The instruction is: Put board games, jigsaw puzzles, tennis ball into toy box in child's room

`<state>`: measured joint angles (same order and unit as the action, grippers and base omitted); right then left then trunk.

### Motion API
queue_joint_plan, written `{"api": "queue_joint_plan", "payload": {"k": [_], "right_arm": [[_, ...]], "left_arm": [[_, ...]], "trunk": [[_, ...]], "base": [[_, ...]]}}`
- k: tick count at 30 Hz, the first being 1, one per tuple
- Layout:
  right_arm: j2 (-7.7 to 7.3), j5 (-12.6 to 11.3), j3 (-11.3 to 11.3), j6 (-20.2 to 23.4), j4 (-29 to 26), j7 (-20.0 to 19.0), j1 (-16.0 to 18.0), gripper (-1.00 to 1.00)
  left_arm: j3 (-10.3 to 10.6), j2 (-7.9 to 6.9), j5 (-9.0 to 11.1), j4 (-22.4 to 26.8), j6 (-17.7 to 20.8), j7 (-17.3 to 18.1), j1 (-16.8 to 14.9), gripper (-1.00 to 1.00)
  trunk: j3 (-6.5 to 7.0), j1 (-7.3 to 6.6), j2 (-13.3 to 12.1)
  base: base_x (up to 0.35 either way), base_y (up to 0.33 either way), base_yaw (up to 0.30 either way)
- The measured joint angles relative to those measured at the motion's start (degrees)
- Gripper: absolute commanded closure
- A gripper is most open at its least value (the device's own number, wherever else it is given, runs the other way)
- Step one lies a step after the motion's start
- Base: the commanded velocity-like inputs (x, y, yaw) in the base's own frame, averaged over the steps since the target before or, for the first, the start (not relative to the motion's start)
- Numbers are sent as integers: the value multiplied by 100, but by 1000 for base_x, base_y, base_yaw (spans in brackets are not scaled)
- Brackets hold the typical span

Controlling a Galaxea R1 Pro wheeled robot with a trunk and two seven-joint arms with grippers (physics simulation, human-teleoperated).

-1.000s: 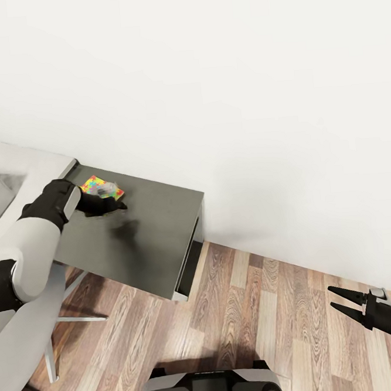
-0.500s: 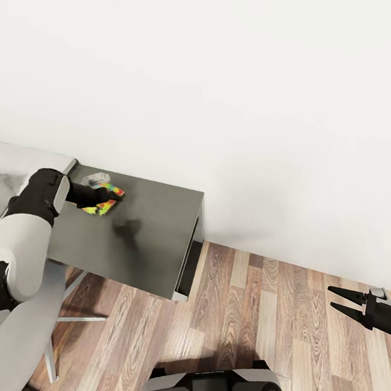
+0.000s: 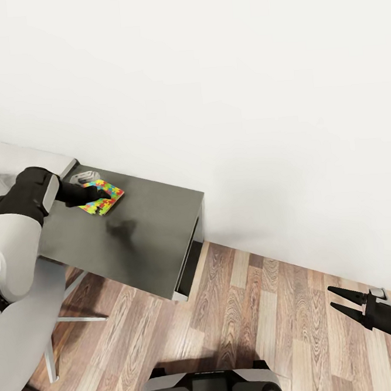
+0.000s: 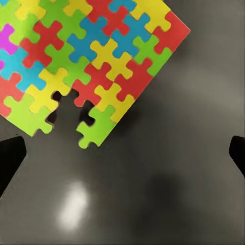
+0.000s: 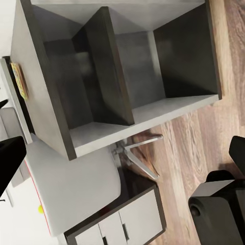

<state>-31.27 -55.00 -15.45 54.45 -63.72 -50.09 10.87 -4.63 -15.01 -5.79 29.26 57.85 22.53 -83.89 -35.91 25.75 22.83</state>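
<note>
One jigsaw puzzle (image 3: 102, 196) lies flat on the dark grey tabletop (image 3: 145, 234) against a white wall (image 3: 241, 98), under the left gripper (image 3: 103, 194), whose fingers are spread wide apart and clear of it. Wood floor (image 3: 258, 320) follows; far right, the right gripper (image 3: 340, 301) hangs open, holding nothing.

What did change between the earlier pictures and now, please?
The left tool drew back toward the robot's left, across the jigsaw puzzle on the dark side unit; more of the puzzle is uncovered. It appears to hold nothing. The right tool stayed open over the floor.
</note>
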Motion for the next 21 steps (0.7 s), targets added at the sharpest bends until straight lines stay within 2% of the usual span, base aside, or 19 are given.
{"api": "queue_joint_plan", "payload": {"k": [12,21], "right_arm": [[3,0,2,0,0,0,0,-100],[6,0,2,3,0,0,0,-100]], "left_arm": [[7,-74,-1,204,-42,-37,-1,-100],[6,-74,4,287,-45,-37,-1,-100]], "trunk": [[0,0,0],[0,0,0]], "base": [[6,3,0],[110,52,0]]}}
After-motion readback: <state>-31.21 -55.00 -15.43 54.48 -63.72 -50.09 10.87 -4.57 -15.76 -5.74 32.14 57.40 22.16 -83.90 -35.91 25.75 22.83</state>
